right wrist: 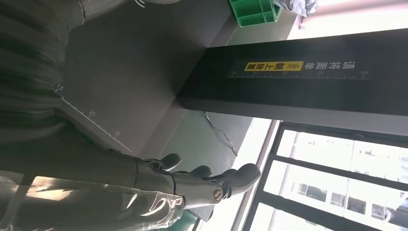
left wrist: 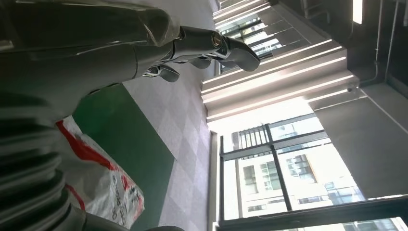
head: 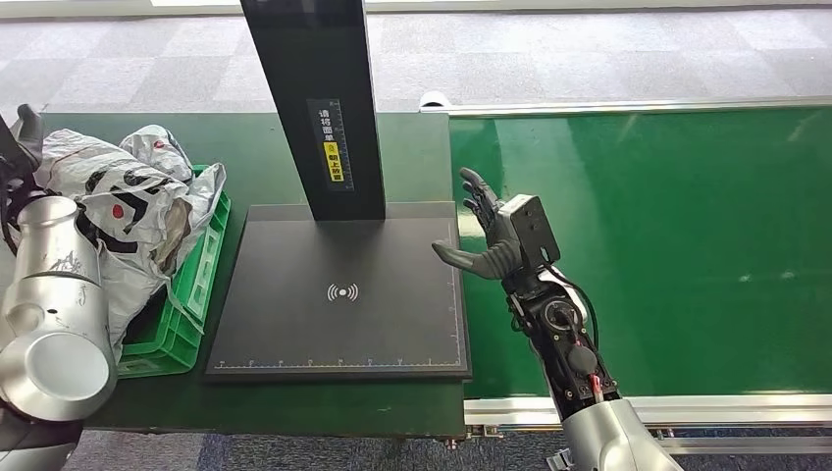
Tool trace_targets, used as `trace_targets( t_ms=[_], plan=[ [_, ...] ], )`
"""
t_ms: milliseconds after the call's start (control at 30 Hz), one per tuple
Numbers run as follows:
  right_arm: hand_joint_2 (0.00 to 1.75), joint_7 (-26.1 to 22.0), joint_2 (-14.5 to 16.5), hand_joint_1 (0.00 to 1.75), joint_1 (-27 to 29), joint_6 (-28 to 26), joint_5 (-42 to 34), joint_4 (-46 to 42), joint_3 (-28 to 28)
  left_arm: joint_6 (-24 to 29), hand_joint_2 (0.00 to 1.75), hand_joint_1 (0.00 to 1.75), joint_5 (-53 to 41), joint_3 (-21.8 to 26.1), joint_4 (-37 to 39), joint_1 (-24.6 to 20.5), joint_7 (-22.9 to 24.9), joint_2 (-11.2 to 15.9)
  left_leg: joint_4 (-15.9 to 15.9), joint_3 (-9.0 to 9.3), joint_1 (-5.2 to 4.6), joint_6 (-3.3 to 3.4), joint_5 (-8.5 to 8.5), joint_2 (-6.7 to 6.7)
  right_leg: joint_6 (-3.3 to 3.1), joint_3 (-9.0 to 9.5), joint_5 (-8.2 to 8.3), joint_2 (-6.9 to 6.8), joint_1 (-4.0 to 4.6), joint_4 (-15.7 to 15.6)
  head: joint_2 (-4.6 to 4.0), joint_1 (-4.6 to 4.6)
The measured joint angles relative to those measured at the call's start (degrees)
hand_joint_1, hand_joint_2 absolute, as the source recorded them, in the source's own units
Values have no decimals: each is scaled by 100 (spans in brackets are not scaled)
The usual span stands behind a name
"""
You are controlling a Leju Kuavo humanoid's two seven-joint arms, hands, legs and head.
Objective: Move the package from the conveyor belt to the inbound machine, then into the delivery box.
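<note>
Silver packages (head: 128, 211) heaped in green delivery box (head: 201, 275); right hand (head: 491, 240) fingers spread, empty, beside inbound machine (head: 338, 294); left hand (left wrist: 192, 50) fingers released.

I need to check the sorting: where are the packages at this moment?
In the head view, the grey packages lie piled in the green box at the far left, beside the black scanner platform and just behind the left arm.

Packages: you have several (head: 128, 211), at 9 o'clock.
Green crates: one (head: 186, 314).
Scanner plates: one (head: 343, 294).
Conveyor belts: one (head: 667, 245).
Robot hands: two, left (left wrist: 211, 48), right (head: 491, 240).
</note>
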Motion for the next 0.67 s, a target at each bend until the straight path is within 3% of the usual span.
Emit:
trace_targets(
  t_ms=[267, 467, 667],
  plan=[
    [175, -345, 6, 0, -63, -102, -316, -1, -173, -568, 175, 0, 1926, -1246, -1636, 950, -278, -479, 0, -1, 0, 1, -1, 0, 0, -1, 0, 0, -1, -1, 0, 1],
    [175, -469, 6, 0, -54, -160, -403, -17, -309, -237, 175, 0, 2182, -1925, -3027, 1629, -693, -740, 0, -2, 0, 1, -2, 0, 0, -1, 0, 0, -1, -2, 0, -1],
    [175, -496, 3, 0, -52, -218, -436, -61, -340, -201, 175, 0, 2481, -2203, -3839, 1917, -747, -888, 0, 0, 0, 1, -2, 0, 0, -1, 0, 0, 0, -2, 0, 0]
  ],
)
